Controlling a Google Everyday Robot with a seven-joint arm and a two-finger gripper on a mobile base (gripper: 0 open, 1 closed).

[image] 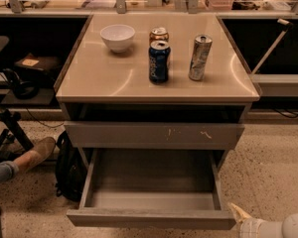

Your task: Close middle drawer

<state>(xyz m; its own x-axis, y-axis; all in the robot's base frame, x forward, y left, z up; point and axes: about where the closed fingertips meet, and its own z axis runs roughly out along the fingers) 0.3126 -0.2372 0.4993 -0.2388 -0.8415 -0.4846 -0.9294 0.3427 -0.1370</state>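
The middle drawer (151, 217) is pulled far out of the grey cabinet, low in the camera view. Its plain grey front faces me and its grey box interior (152, 185) holds nothing. Above it sits a similar grey drawer front with pale scratch marks (154, 135), pushed in. My gripper (238, 214) shows as a pale tip at the bottom right, just right of the open drawer's front right corner, close to it and low near the floor. The white arm (280, 228) behind it runs off the frame's corner.
On the cabinet top (104, 78) stand a white bowl (117, 36), a blue can (159, 61), an orange can (159, 34) and a silver can (200, 57). A black bag (69, 167) and a person's shoe (37, 152) lie on the floor to the left. Dark shelving flanks both sides.
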